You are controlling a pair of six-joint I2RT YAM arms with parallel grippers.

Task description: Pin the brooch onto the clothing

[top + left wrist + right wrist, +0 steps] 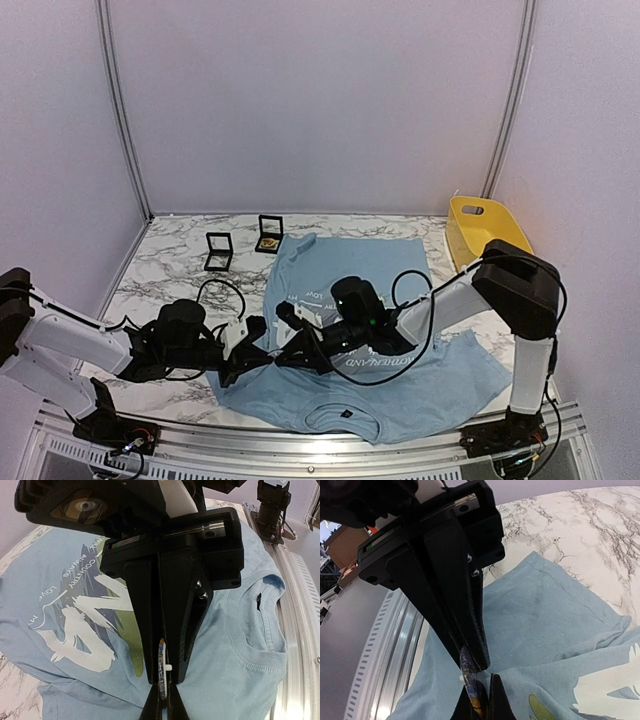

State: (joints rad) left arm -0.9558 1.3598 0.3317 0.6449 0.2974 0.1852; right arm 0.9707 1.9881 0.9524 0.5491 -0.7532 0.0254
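Item: brooch, thin, blue/orange, seen edge-on. We log it pinched where both tools meet, over the clothing, which lies flat on the desk w/ collar toward the arm bases. Left end effector: fingers closed on the brooch, its long axis running along the finger line. Right end effector: closed too, apparently on the same piece from the opp. side. Key relation: fabric sits directly beneath both tips, near the shirt's left edge by the print; neither arm is nearer, as both meet at one spot. Pose: both arms stretched low and inward, nose to nose. We judge the pin isn't in the cloth yet; the clasp is too small to read.
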